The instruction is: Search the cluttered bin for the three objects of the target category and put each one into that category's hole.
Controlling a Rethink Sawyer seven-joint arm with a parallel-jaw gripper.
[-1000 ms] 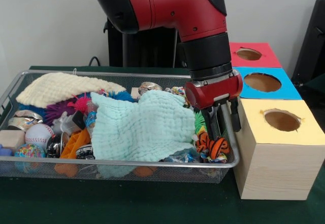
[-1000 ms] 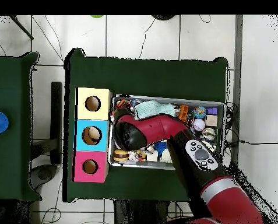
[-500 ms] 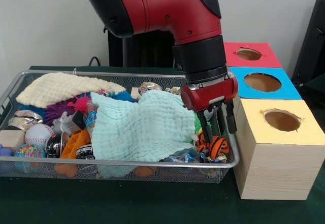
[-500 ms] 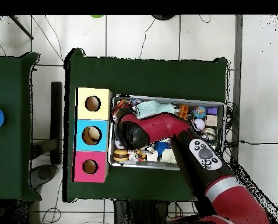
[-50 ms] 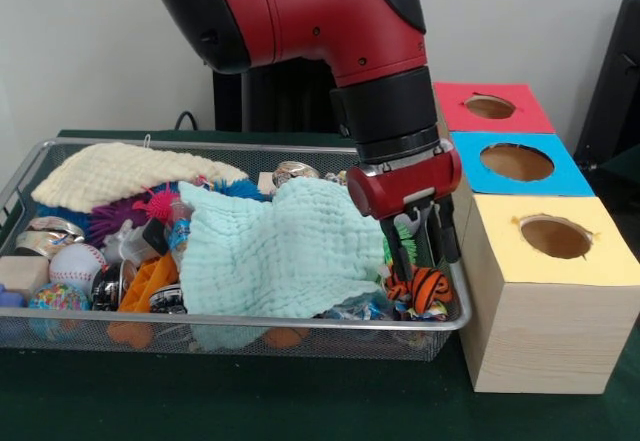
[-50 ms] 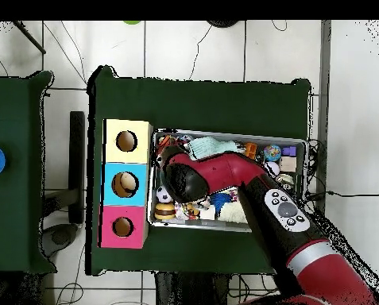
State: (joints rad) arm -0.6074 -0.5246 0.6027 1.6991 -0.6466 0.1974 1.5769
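We see the red and black tool (image 5: 420, 246) hanging low at the end of the wire mesh bin (image 5: 60, 332) beside the yellow-topped wooden box with a round hole (image 5: 556, 238), its dark fingers apart and clamped on nothing, probably because it aims at the orange and black striped soft toy (image 5: 425, 287) right under them. The pale green woven cloth (image 5: 285, 251) covers the bin's middle, so we cannot tell what lies below it. In the overhead view the arm hides the tool, and the target category is not shown.
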